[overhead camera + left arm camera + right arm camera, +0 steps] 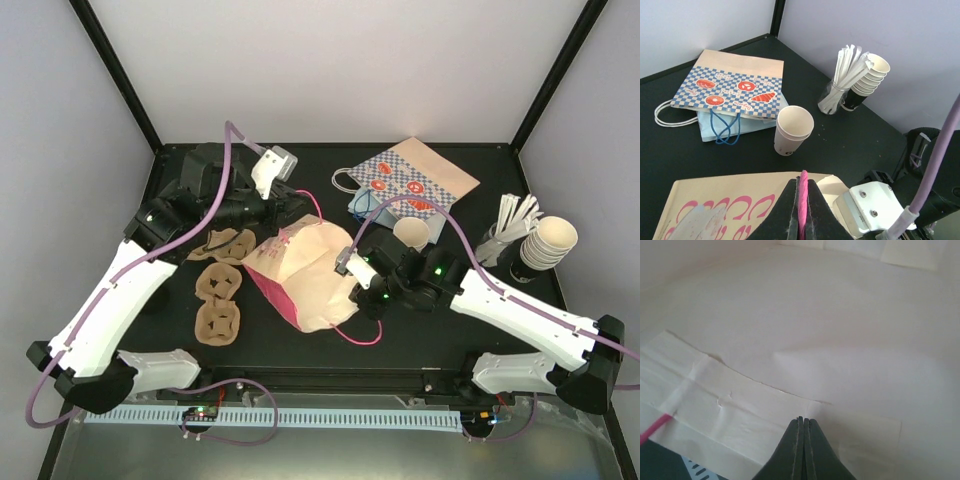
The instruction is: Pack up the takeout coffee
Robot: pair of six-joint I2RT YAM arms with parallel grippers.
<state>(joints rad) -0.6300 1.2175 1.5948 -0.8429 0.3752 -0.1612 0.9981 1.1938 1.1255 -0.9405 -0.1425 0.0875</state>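
Note:
The takeout coffee [411,232] is a small white paper cup standing upright and empty [792,130] on the black table, right of the pink bag [300,275]. The bag is held up at a tilt with its cream inside facing my right arm. My left gripper [803,177] is shut on the bag's pink rope handle [803,192], near the bag's far edge [285,205]. My right gripper [801,419] is shut at the bag's mouth [350,265]; its tips rest over the folded cream rim [740,410]. No paper shows between them.
A blue-checkered bag [415,180] lies flat at the back, over a pale blue one [740,125]. At the right stand a glass of white stirrers [505,230] and a stack of cream cups [550,242]. Brown pulp cup carriers [220,290] lie left of the pink bag.

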